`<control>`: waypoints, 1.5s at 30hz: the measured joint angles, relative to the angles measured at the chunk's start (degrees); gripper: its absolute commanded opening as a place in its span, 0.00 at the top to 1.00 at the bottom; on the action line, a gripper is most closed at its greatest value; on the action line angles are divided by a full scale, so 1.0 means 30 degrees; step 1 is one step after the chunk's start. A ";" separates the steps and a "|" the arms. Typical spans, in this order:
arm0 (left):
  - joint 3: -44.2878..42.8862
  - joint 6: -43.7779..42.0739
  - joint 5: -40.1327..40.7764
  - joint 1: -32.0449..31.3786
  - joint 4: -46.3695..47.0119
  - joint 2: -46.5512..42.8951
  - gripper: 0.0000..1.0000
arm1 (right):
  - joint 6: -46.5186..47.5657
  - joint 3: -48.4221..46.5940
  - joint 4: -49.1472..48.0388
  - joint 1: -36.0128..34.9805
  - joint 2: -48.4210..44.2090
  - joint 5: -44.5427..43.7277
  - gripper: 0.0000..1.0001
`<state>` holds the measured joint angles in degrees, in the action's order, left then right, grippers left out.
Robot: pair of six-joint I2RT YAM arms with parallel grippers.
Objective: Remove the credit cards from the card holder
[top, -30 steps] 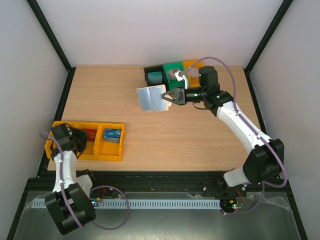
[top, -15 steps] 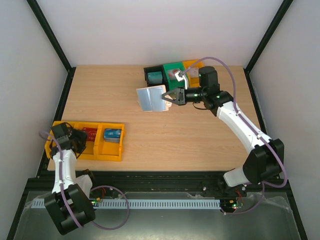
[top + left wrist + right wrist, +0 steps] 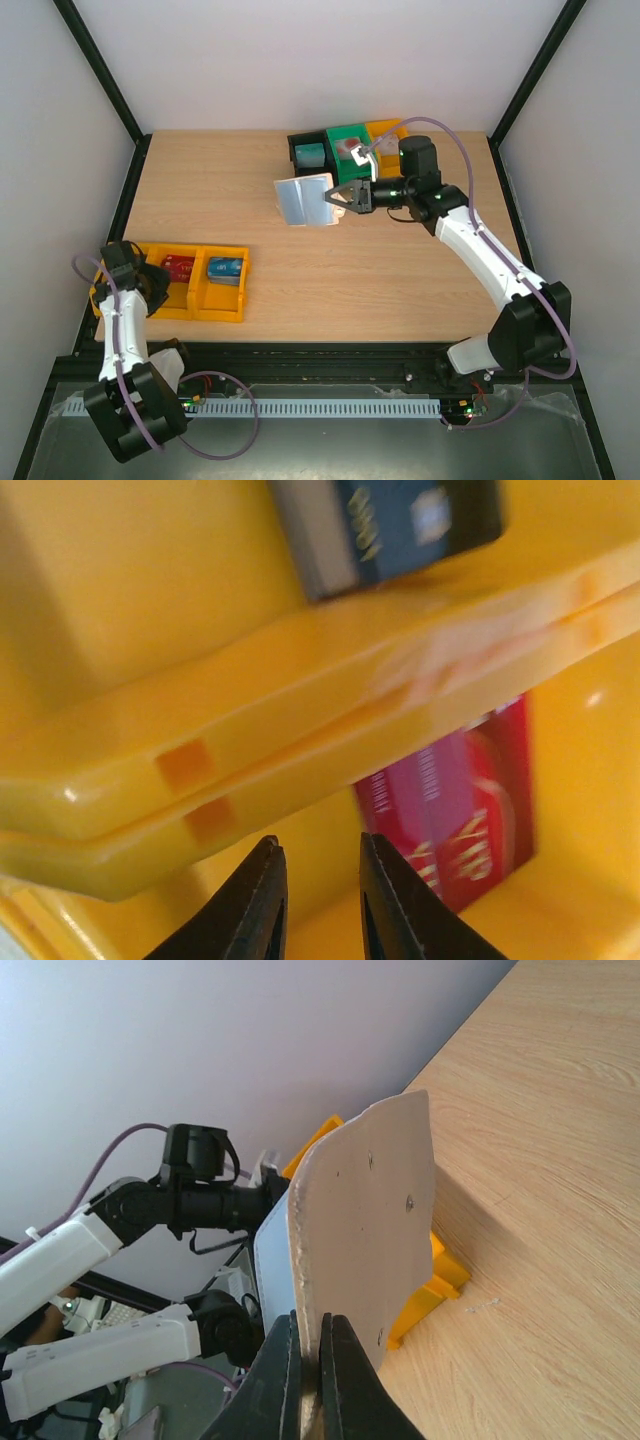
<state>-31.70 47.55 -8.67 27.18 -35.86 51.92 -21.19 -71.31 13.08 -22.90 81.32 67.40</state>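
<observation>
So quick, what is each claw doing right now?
Left gripper: slightly open, empty.
Right gripper: shut on the cream-beige folding card holder.

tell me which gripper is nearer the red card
Left. The left gripper hangs over the yellow bin, right beside the red card; the right gripper is far across the table, gripping the card holder.

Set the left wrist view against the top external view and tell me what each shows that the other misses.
Left wrist only: the lettering on the cards. Top external only: the right claw pinching the opened card holder. Both: the red and blue cards in the yellow bin.
</observation>
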 measured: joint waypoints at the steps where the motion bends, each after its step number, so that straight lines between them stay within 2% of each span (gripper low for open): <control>1: 0.0401 0.0022 -0.0153 0.0000 -0.0029 0.0080 0.81 | 0.0015 0.0015 0.0007 0.0000 -0.0051 -0.0007 0.98; 8: 0.0874 0.0000 -0.0991 0.0000 0.0175 0.0896 0.87 | 0.0423 0.0087 0.0248 0.0000 -0.0109 -0.0022 0.98; 17: 0.1239 0.0051 -0.1027 0.0000 0.1413 0.2200 0.89 | 0.1064 0.0146 0.0663 0.0000 0.0597 0.0007 0.98; 26: 0.2033 0.0882 -0.1158 -0.0022 0.3672 0.3388 0.87 | 0.1421 -0.1013 0.1392 0.0000 0.2142 0.0073 0.98; 45: 0.3395 0.2805 -0.1676 -0.0736 0.9071 0.4197 0.83 | 0.1392 -0.1078 0.1472 0.0000 0.2222 0.0189 0.98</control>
<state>-21.52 55.96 -13.69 24.97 -8.64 64.51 -17.02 -74.54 17.50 -22.90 87.99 67.96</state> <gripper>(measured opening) 0.160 0.018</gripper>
